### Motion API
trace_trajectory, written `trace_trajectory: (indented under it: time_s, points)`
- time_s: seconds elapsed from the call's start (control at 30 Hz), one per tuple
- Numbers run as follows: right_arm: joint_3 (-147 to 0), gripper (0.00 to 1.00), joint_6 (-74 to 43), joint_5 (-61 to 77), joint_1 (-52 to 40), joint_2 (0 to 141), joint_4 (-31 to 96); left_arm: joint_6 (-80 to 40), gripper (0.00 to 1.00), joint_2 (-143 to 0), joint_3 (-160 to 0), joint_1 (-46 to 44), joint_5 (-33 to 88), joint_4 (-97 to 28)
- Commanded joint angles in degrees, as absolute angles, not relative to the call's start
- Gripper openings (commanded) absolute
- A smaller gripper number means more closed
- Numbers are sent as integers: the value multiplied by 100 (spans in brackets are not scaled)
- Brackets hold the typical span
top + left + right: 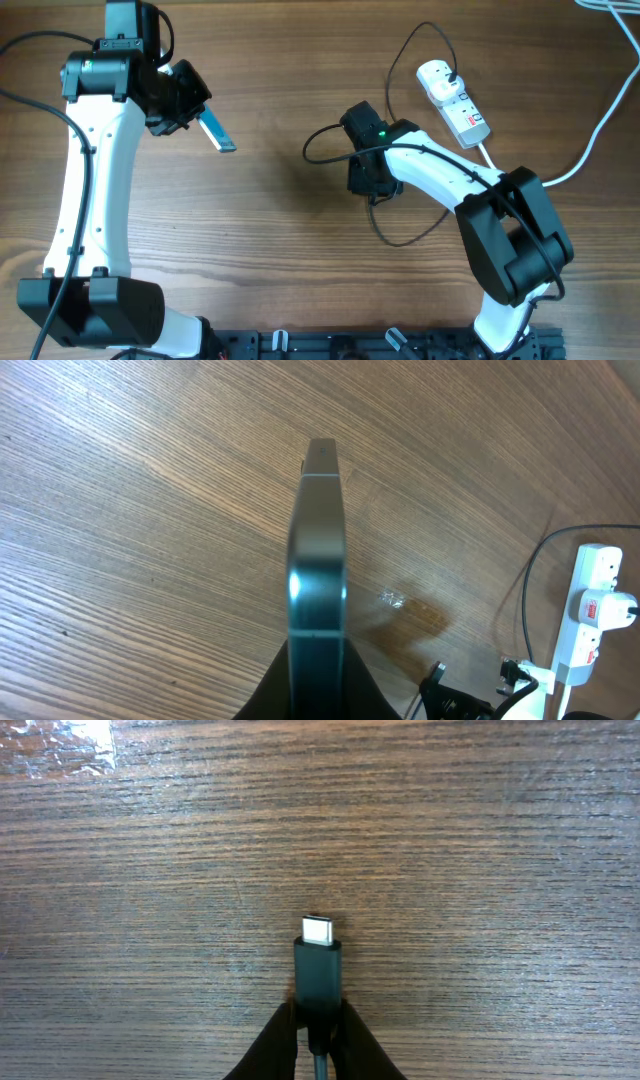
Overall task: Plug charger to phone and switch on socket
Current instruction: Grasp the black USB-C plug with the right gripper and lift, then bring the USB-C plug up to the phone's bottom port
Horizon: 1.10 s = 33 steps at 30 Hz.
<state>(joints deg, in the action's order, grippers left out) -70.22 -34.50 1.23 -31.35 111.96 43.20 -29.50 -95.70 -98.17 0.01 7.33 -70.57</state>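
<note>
Pinched low on its black plug by the right jaws, the charger [318, 970] stuck out with its metal tip clear, probably so the tip could enter a port unobstructed. It was down at the middle of the desk [280, 220], its cable looping back to the socket [453, 100] near the far right corner, where it appeared plugged in. The left jaws clamped the phone [317, 560] around its middle, edge-on near the far left corner, one end outward, apparently to present the port. Phone and plug were well apart.
</note>
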Motion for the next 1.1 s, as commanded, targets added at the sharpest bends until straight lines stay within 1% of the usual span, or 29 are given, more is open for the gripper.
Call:
trace_trajectory:
  time_s: [0.0,0.1,0.17,0.23,0.27,0.33,0.37,0.4,0.53,0.6,0.63,0.93,0.97,1.03,1.07]
  points:
    - [-6963,12,-3507,202,-3166,11502,4313,-3030,4,-9570,-9845,12,788,-7015]
    - [-6971,7,-3509,311,-3166,11502,4309,-3030,4,-9570,-9845,12,788,-7011]
    - [-7008,5,-3492,447,-3164,11502,4320,-3030,4,-9570,-9845,12,788,-7011]
    - [-7030,15,-3489,523,-3164,11496,4316,-3030,4,-9570,-9845,12,788,-7011]
    - [-7030,16,-3463,519,-3164,11496,4329,-3030,4,-9570,-9845,12,788,-7011]
    - [-7030,27,-3452,475,-3164,11496,4377,-3030,4,-9570,-9845,12,788,-7011]
    - [-7028,30,-3450,473,-3164,11496,4394,-3030,4,-9570,-9845,12,788,-7011]
    - [-7028,30,-3450,475,-3166,11496,4407,-3030,4,-9570,-9845,12,788,-7011]
    - [-7028,30,-3463,475,-3166,11496,4576,-3030,4,-9570,-9845,12,788,-7011]
    - [-7028,20,-3465,475,-3166,11496,4613,-3033,4,-9570,-9845,12,788,-7011]
    - [-7028,18,-3465,473,-3166,11498,4609,-3033,4,-9570,-9845,12,788,-7011]
    - [-7028,18,-3450,281,-3166,11498,4425,-3030,4,-9570,-9845,12,788,-7011]
    - [-7028,18,-3446,281,-3166,11496,4399,-3030,4,-9570,-9845,12,788,-7011]
    - [-7028,13,-3448,283,-3166,11498,4377,-3030,4,-9570,-9845,12,788,-7011]
    - [-7026,13,-3446,283,-3166,11498,4379,-3030,4,-9570,-9845,12,788,-7011]
